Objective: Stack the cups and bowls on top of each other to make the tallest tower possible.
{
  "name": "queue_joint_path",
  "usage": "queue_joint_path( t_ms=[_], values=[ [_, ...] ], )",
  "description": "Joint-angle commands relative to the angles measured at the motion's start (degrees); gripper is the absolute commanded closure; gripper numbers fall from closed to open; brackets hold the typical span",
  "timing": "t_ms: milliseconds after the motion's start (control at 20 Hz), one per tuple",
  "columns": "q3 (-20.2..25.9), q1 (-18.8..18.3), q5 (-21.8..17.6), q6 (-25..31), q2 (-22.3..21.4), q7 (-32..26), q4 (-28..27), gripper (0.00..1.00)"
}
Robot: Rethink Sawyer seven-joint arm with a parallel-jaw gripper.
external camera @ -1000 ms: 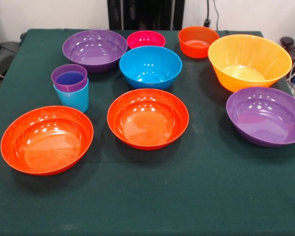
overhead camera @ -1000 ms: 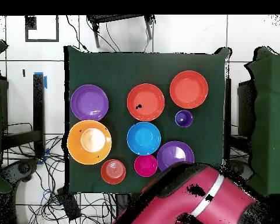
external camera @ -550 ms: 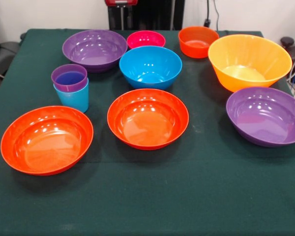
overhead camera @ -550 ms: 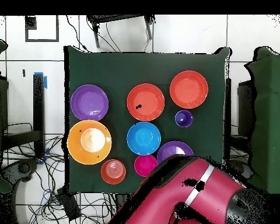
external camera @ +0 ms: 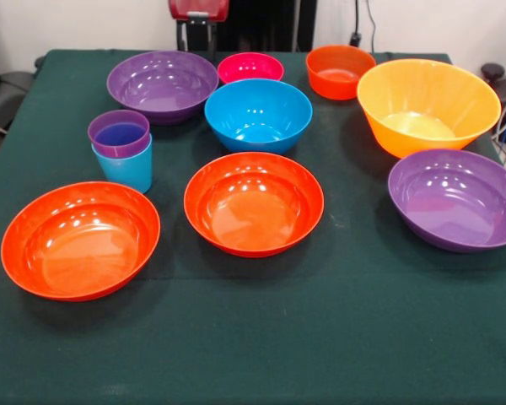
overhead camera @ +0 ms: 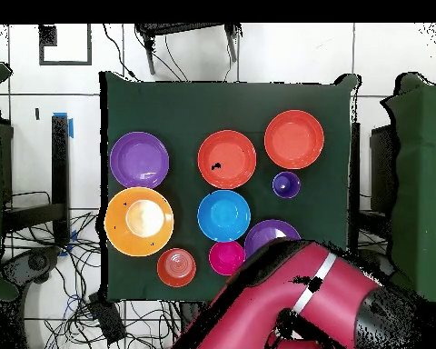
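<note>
Hanging at the top edge of the front view, left of centre, the hand (external camera: 197,29) shows only a red housing and dark prongs; whether it is wide or narrow I cannot tell. The tower (external camera: 121,149) so far is the purple cup (external camera: 118,132) nested in the light blue cup (external camera: 125,169), at the frame's middle left, so it lies below and to the left of the hand, beyond the wide purple bowl (external camera: 162,83) directly under it. On the bench (external camera: 261,337) I count two cups and eight bowls: two orange-red, two purple, one blue, one pink, one small orange, one large yellow-orange.
</note>
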Motion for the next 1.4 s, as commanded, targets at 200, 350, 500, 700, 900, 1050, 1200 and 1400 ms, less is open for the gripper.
queue_joint_path(
  t_ms=[200,350,500,700,900,1050,1200,1400],
  values=[
    [4.57,-0.8,2.3,5.78,10.84,11.25,1.83,0.0],
    [4.57,-1.02,3.06,5.02,11.48,11.67,2.38,0.0],
    [4.45,-1.31,3.35,4.39,12.02,12.01,2.75,0.0],
    [4.44,-1.54,3.76,4.33,12.43,12.54,3.38,0.0],
    [4.37,-1.56,4.37,3.94,12.8,12.88,4.18,0.0],
    [4.51,-1.88,4.4,4.2,12.75,13.13,4.49,0.0],
    [4.65,-2.41,4.1,5.05,12.31,13.25,4.6,0.0],
    [4.46,-2.75,4.39,4.93,12.76,13.32,5.09,0.0]
  ],
)
